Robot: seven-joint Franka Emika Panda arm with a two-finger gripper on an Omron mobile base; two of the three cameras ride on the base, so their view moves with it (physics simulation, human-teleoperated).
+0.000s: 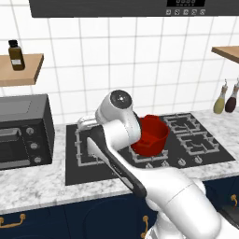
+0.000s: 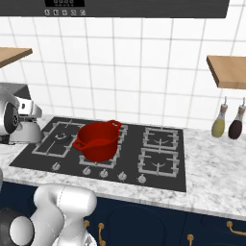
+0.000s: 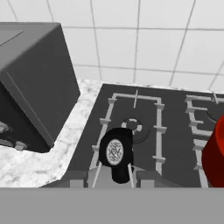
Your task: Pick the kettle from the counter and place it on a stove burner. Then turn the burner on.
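The silvery-grey kettle (image 2: 26,130) hangs just above the left edge of the black cooktop, and its body also peeks out left of my arm (image 1: 85,123). In the hand view its black handle (image 3: 116,153) stands between my fingers, and my gripper (image 3: 116,177) is shut on it. The hand (image 2: 21,111) sits directly over the kettle. The large square grate with its ring burner (image 3: 131,127) (image 2: 60,138) (image 1: 86,151) lies just ahead of the kettle and to its right. The speckled counter (image 3: 26,162) (image 1: 32,182) runs around the cooktop.
A red two-handled pot (image 2: 98,139) (image 1: 151,135) (image 3: 214,157) stands on the middle grates beside the large burner. A dark microwave (image 1: 23,130) (image 3: 30,78) is close on the left. Knobs (image 2: 103,174) line the cooktop's front. Two bottles (image 2: 228,122) stand far right.
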